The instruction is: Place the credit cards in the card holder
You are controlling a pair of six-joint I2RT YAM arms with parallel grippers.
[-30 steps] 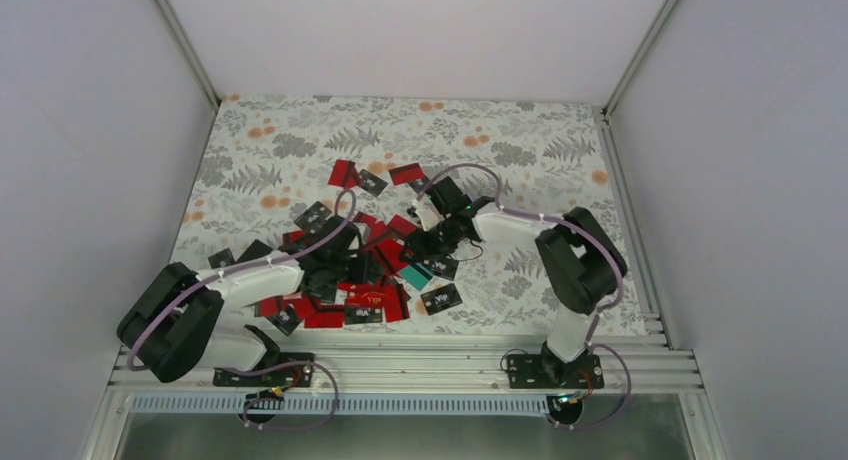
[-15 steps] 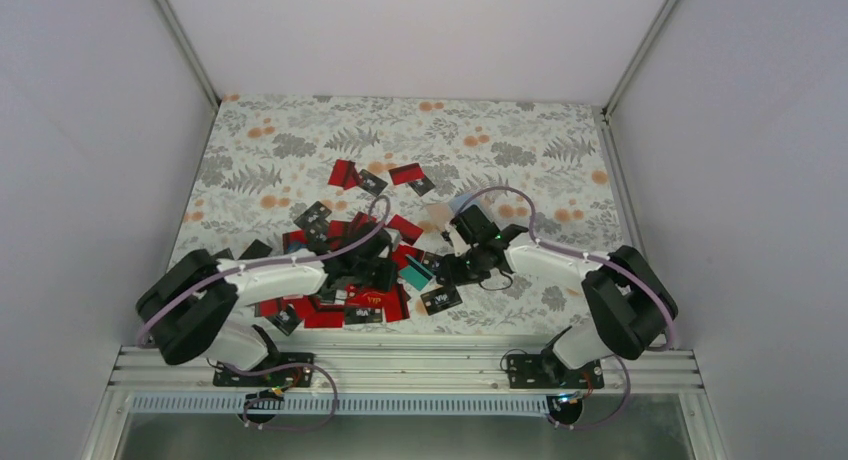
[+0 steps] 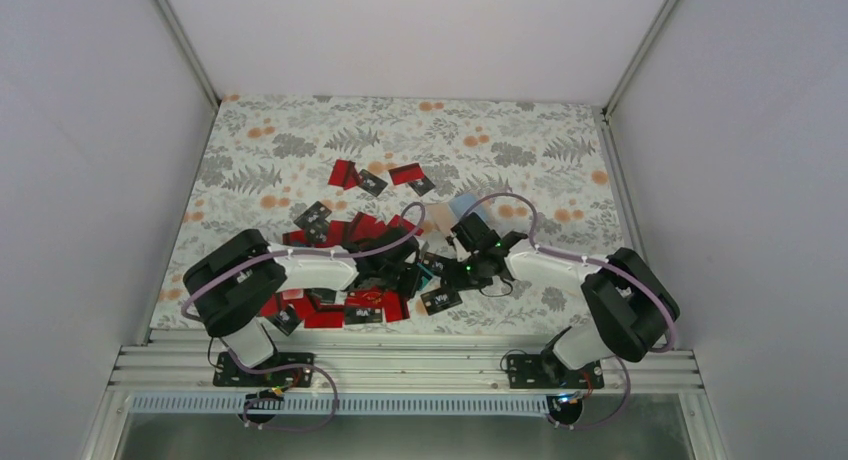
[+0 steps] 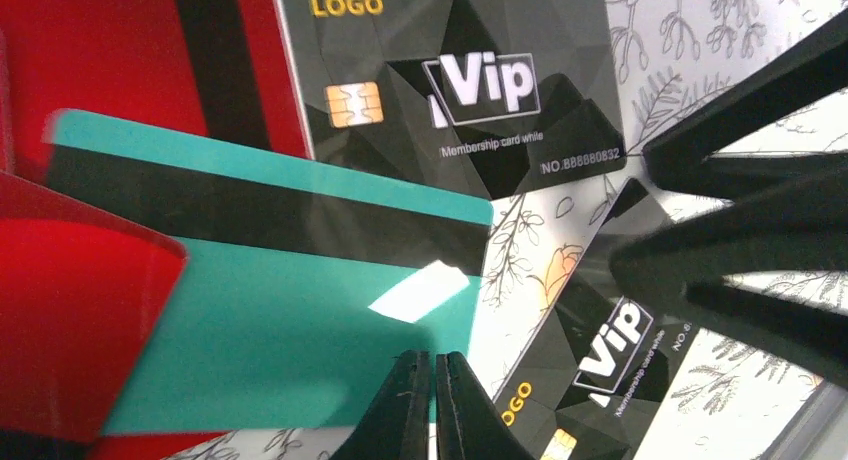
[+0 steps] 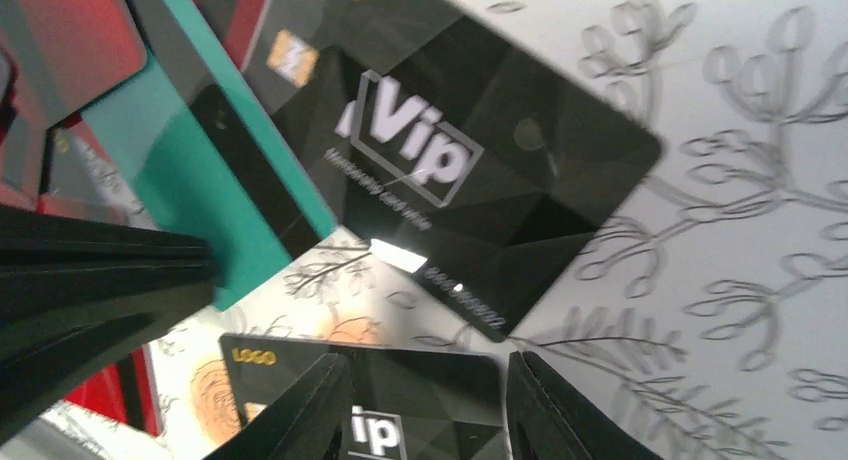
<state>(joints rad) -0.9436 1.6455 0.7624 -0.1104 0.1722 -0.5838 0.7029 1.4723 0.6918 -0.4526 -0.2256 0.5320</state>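
Note:
The credit cards (image 3: 345, 280) lie in a loose heap of red and black at mid-table. My left gripper (image 4: 433, 380) is shut with nothing in it, its tips just above the near edge of a teal card (image 4: 270, 310). My right gripper (image 5: 430, 405) is open. Its fingers (image 5: 545, 410) straddle one end of a black Vip card (image 5: 420, 380) that lies flat on the cloth. A second black Vip card (image 5: 450, 160) lies just beyond. The two grippers meet tip to tip in the top view. The card holder (image 3: 472, 212), pale tan and bluish, shows partly behind the right wrist.
A few red and black cards (image 3: 375, 177) lie apart at the back of the heap. One black card (image 3: 441, 300) sits near the front rail (image 3: 400, 360). The flowered cloth (image 3: 560, 160) is bare to the right and rear. White walls close in both sides.
The left arm has swung right across the heap to the teal card. The right gripper has pulled right, then dropped over the black card, its jaws a little narrower.

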